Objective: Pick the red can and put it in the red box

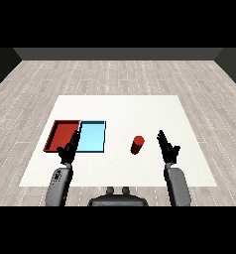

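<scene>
Red can, upright on the table right of the blue tray; right hand open and empty just beside it, so I judged a level sideways reach best before curling round.

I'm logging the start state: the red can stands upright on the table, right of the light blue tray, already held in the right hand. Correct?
Not quite. In the head view the right hand is open and apart from the red can, not holding it. The rest holds: the can stands upright on the table, right of the light blue tray.
</scene>
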### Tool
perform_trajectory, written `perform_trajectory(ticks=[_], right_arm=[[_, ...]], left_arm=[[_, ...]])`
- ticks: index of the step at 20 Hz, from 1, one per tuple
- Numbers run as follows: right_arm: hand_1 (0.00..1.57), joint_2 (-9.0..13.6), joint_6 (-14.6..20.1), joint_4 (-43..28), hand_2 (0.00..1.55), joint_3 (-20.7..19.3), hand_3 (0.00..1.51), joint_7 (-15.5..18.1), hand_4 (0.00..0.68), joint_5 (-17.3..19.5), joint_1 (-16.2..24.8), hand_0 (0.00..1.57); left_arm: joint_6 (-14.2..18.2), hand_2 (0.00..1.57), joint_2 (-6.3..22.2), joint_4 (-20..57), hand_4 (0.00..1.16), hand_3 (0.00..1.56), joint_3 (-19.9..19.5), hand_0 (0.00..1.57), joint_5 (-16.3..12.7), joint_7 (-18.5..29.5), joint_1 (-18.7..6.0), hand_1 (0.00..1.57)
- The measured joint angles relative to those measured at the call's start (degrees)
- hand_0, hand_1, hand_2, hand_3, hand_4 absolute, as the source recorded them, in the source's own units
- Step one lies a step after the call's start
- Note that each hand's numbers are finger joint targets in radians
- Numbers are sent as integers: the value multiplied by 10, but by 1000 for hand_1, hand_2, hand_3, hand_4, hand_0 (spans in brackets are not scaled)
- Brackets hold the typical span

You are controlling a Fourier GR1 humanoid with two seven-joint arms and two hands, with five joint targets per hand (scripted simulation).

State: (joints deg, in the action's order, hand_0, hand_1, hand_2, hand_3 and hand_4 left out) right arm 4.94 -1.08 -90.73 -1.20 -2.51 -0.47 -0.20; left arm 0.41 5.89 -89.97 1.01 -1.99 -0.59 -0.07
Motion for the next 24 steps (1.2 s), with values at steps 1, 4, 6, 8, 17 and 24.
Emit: perform_trajectory(ticks=[1,4,6,8,17,24], right_arm=[[0,3,-5,-2,0,-5,0,3,0,-3,4,0],[0,27,-37,-13,0,-32,0,21,0,-28,28,0],[0,50,-66,-23,0,-58,0,41,0,-51,55,0],[0,50,-86,-44,0,-68,0,84,0,-75,55,0],[0,74,-182,-29,0,-117,0,220,0,-127,79,0],[0,77,-219,-9,0,-144,0,254,0,-130,90,0]], left_arm=[[-1,0,-1,0,0,0,-1,0,2,1,0,0],[-5,0,-1,-1,0,0,-2,0,6,6,0,0],[-6,0,-1,4,0,0,-2,0,10,13,-2,0],[-5,0,-13,-25,0,0,-6,0,1,62,-14,0],[-35,0,-24,-18,0,0,-25,0,-19,241,-3,0],[-49,0,-21,-6,0,0,-39,0,-29,259,-11,0]])
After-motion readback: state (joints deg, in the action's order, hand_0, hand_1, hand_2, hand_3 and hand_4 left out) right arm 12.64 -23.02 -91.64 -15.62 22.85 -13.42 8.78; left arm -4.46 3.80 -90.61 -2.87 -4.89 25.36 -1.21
